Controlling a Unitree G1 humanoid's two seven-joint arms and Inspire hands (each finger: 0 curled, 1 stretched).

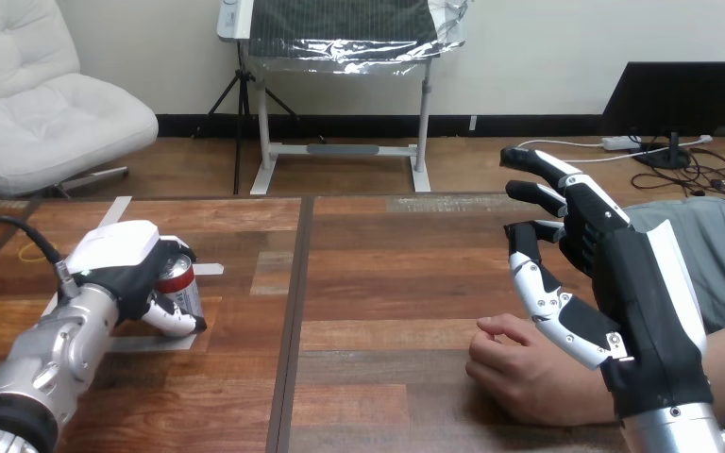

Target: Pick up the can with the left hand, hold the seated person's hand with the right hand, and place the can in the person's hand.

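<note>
Clearly the left hand (127, 269) has its fingers curled round the can (178, 281), which stands upright at the left of the table (378, 283), beside a tape mark (210, 269). The right hand (614, 283) is open with bent fingers and holds nothing. It is just over the person's hand (519, 373), which rests loosely curled on the wood; whether they touch I cannot tell. The can looks light and stiff but smooth, likely slippery and easily dented, so a firm, uncrushing grip round its middle suits best.
</note>
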